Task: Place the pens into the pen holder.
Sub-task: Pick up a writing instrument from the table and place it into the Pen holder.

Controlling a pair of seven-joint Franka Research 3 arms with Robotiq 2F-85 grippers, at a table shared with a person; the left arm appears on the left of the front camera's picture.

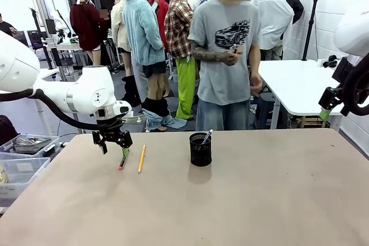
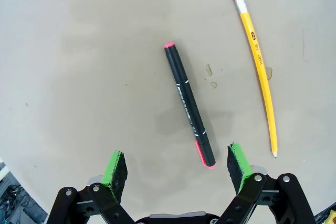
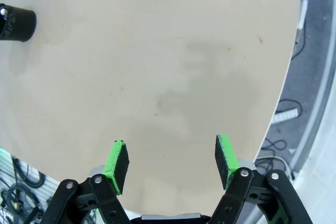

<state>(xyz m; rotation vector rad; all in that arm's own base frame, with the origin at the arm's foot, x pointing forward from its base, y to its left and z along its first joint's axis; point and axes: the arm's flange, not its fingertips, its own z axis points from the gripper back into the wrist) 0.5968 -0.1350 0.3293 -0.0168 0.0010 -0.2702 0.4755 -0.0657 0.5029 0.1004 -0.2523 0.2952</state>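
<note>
While one pen (image 1: 206,136) is standing in the pen holder (image 1: 200,151), I am hovering left tool (image 2: 177,167) and right tool (image 3: 170,161) spread, dark pen (image 2: 188,106) and pencil (image 2: 258,64) outstanding.

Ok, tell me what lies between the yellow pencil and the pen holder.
Bare table; the front view shows nothing between yellow pencil and pen holder.

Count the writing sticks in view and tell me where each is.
3. A dark marker lies on the table under the open left pincer; a yellow pencil lies beside it, apart; one pen stands in the pen holder. Others may hide inside it.
</note>
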